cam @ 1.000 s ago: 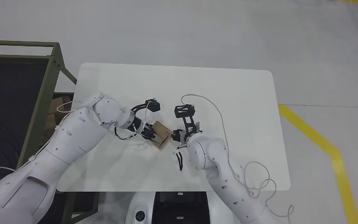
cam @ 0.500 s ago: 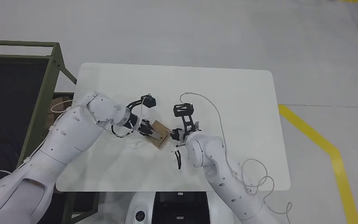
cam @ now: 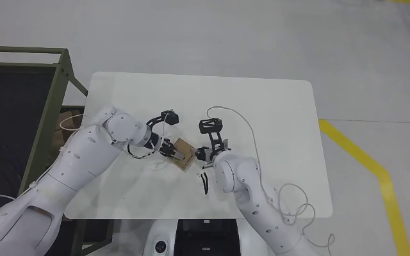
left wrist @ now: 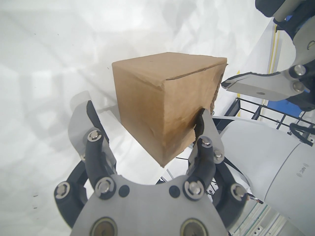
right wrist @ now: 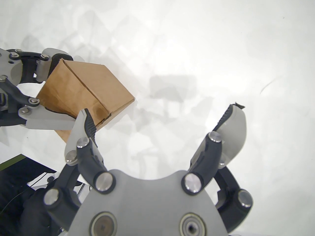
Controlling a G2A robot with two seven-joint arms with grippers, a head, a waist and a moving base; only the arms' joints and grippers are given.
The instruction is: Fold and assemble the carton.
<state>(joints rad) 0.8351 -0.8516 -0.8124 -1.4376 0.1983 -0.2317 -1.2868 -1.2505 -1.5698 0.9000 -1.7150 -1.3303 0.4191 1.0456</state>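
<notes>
Left wrist has crept slightly toward the table's far side over the last second and the carton slid a touch left with it, with almost no change in the last half second. Left gripper (left wrist: 145, 109) comes in low from the left, its fingers closed across the small brown carton (cam: 183, 152), which is folded shut and tilted, mid-table (cam: 269, 109) toward the front edge. Right gripper (right wrist: 159, 110) is just right of it, spread wide and holding nothing, with one fingertip (right wrist: 86, 124) at the carton's near corner.
</notes>
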